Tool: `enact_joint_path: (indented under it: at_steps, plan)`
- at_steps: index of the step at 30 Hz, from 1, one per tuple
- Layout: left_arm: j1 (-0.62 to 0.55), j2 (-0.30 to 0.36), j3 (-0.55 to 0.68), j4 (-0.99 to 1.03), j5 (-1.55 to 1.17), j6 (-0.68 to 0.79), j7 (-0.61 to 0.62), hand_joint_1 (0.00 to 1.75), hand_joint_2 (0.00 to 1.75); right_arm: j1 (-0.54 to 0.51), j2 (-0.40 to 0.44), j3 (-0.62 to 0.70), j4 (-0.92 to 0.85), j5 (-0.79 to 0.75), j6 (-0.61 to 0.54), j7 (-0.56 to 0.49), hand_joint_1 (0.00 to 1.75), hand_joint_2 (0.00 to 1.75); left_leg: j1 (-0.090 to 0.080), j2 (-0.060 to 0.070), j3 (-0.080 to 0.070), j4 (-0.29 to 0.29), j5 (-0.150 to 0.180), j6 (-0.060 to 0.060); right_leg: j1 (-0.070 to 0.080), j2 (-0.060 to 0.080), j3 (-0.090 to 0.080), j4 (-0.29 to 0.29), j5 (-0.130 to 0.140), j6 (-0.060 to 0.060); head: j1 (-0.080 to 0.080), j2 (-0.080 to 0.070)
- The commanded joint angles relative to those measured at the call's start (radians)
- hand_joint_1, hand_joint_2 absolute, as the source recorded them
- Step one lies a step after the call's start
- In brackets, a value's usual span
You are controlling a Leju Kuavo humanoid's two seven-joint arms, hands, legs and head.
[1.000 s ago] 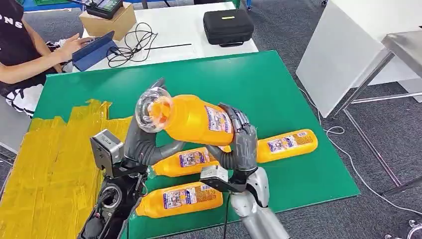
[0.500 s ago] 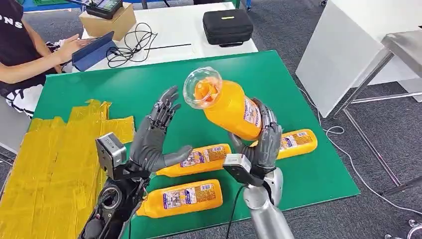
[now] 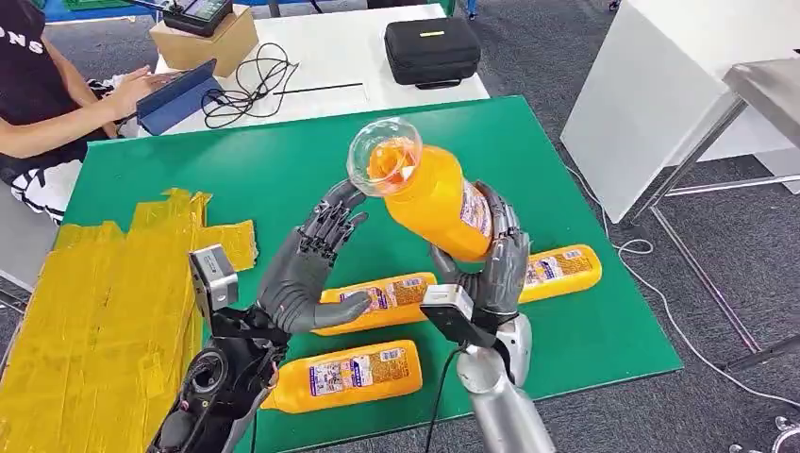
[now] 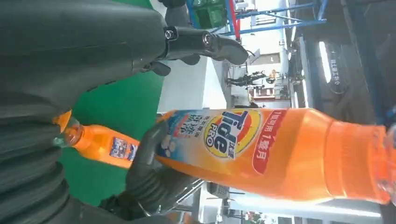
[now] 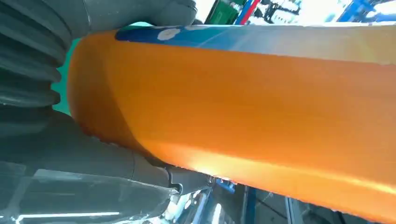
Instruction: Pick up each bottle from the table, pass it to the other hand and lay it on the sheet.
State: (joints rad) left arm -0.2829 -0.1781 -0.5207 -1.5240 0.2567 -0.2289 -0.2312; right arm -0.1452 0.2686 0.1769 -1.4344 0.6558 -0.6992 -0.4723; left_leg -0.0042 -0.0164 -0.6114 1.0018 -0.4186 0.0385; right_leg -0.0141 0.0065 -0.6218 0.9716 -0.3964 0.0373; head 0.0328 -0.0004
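Green table [image 3: 528,160] with yellow sheet [image 3: 94,311], grey carpet; right robot hand [image 3: 491,269] gripping bottle [image 3: 429,198], left robot hand [image 3: 307,269] spread.

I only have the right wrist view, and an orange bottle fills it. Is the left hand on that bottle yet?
Observer: Not gripping it. In the head view the left hand is open, with its fingers spread near the neck of the bottle.
Operator: Which way is the bottle tilted?
Observer: The right hand holds its base, and the clear cap leans up toward the left hand.
Operator: Any others waiting?
Observer: Three lie on the green table.
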Motion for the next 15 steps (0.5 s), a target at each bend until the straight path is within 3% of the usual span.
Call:
enact_joint_path:
  at_steps: [1, 5, 11, 15]
  plan:
    - [-0.089, 0.005, -0.014, 0.096, 0.017, 0.004, 0.015, 0.00, 1.75, -0.083, -0.076, 0.247, 0.137, -0.057, 0.112, 0.070, 1.75, 1.75, 0.001, 0.003, 0.005, 0.000, -0.002, -0.002, 0.001, 0.001, 0.005, -0.001, -0.001, -0.001, 0.000, 0.000]
    - [-0.111, 0.000, -0.001, 0.126, 0.021, 0.035, 0.012, 0.00, 1.75, -0.092, -0.079, 0.324, 0.160, -0.077, 0.170, 0.097, 1.75, 1.75, 0.001, 0.003, 0.005, 0.000, -0.002, -0.002, 0.001, 0.001, 0.005, -0.001, -0.001, -0.001, 0.000, 0.000]
    - [-0.113, 0.001, 0.000, 0.131, 0.021, 0.035, 0.012, 0.00, 1.75, -0.090, -0.081, 0.325, 0.160, -0.077, 0.169, 0.097, 1.75, 1.75, 0.001, 0.002, 0.006, -0.001, -0.002, -0.002, 0.001, 0.000, 0.006, -0.001, -0.002, -0.001, 0.000, 0.000]
    - [-0.128, 0.002, 0.002, 0.168, 0.032, 0.059, 0.000, 0.00, 1.75, -0.094, -0.111, 0.386, 0.156, -0.207, 0.359, 0.110, 1.75, 1.75, 0.001, 0.001, 0.004, 0.000, -0.002, -0.002, 0.001, 0.000, 0.005, -0.001, -0.001, -0.001, 0.000, 0.000]
